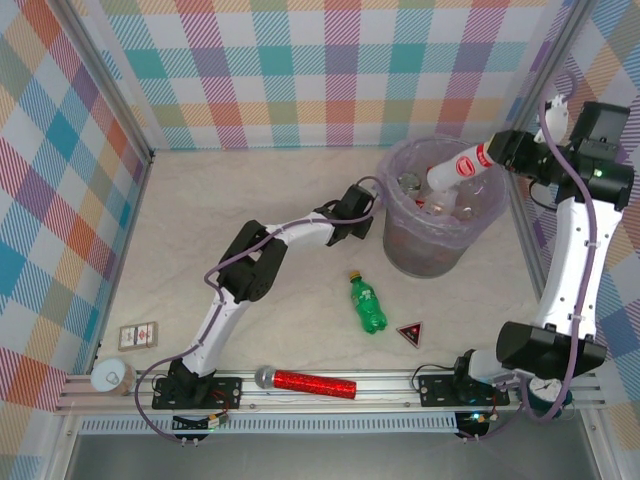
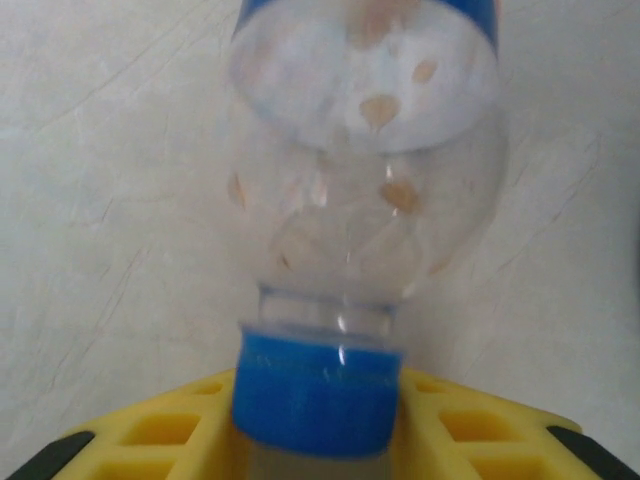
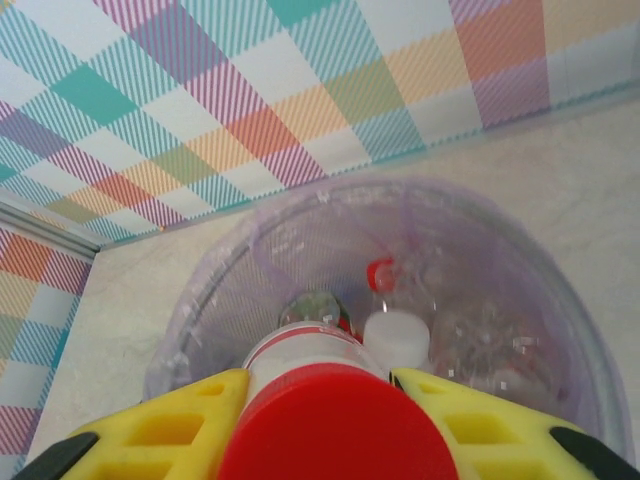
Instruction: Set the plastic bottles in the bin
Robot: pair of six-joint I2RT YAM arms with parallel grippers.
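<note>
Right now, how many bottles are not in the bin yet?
3. Green bottle lying on the table; blue-capped bottle in the left pincer; red-capped bottle in the right pincer, held above the bin. More could be hidden behind the bin.

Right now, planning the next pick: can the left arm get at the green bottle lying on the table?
Probably not yet. The left pincer is shut on a blue-capped bottle, so it has no free grip. The way itself looks open: the green bottle lies alone on the table, nothing between.
</note>
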